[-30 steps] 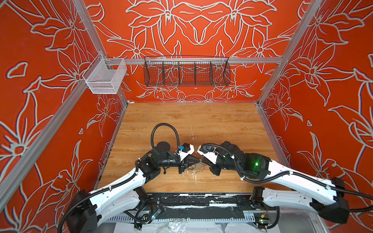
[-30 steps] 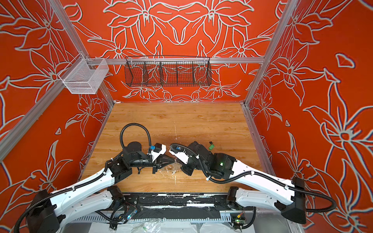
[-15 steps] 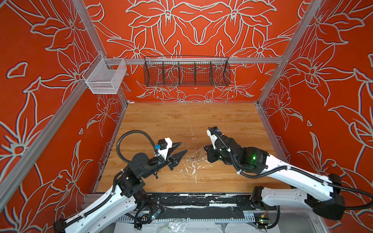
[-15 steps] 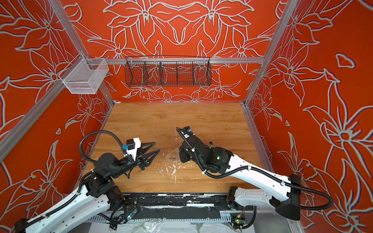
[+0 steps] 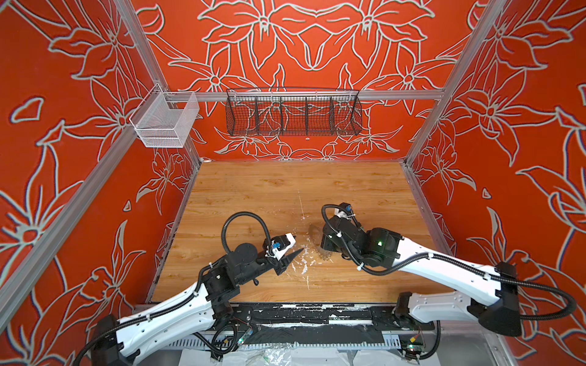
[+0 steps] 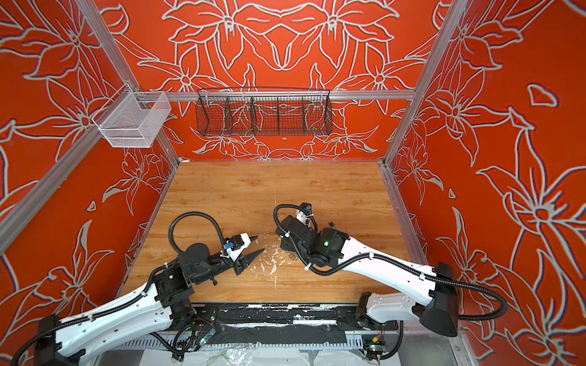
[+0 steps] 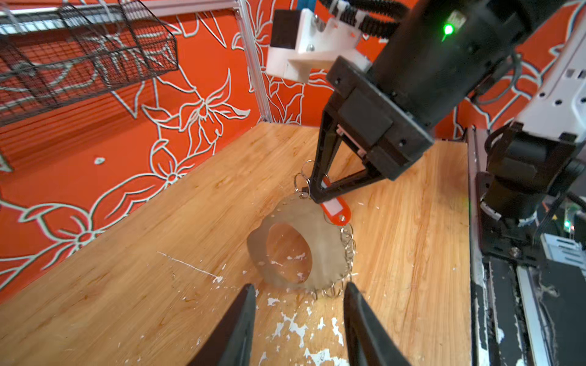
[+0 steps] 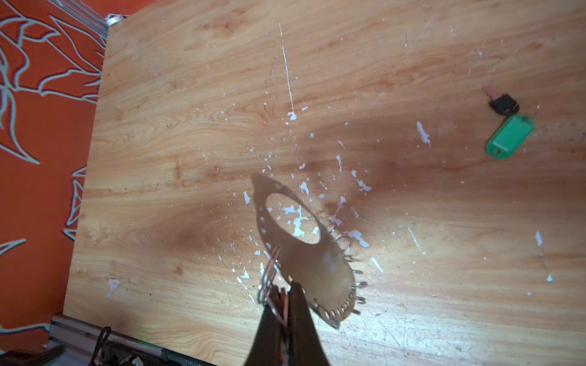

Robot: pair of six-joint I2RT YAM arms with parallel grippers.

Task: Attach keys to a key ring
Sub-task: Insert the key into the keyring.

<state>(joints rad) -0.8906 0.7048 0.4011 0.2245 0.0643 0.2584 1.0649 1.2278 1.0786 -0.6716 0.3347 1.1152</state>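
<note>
The right pincer [image 7: 315,198] clenched on the red key [image 7: 334,210] at its tips, and the ring [image 7: 323,253] hung tilted just beneath them. It was propped up, I'd judge, so its split rings [image 7: 347,250] faced the other arm. The left pincer [image 7: 298,285] stood released, empty, jaws apart, ring just ahead of it. The green key [image 8: 510,134] lay on the table [image 8: 190,95], well off from both.

Both top views look steeply down on the light wooden tabletop [image 5: 285,190] from above its front edge; both wrist cameras sit close, sharing its paint-flecked centre.
</note>
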